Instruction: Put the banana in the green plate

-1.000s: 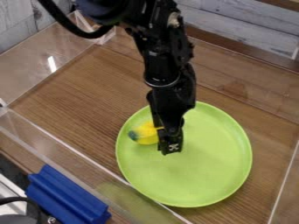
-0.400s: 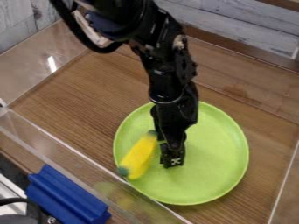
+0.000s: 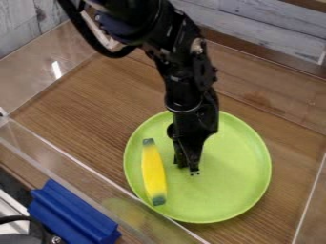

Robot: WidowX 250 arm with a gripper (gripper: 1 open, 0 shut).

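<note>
The yellow banana (image 3: 152, 172) lies flat on the left part of the green plate (image 3: 239, 181), its dark green tip toward the front rim. My gripper (image 3: 192, 164) points straight down over the middle of the plate, just right of the banana and apart from it. Its fingers are shut with nothing between them. The black arm rises from it toward the top left.
A blue ridged block (image 3: 71, 215) sits at the front left, close to the plate's rim. Clear plastic walls (image 3: 38, 143) enclose the wooden table on the left and front. Bare wood lies behind and to the right of the plate.
The banana left the gripper, tipped over and now lies flat on the plate's left side. The fingers have closed empty. The arm has hardly moved.
</note>
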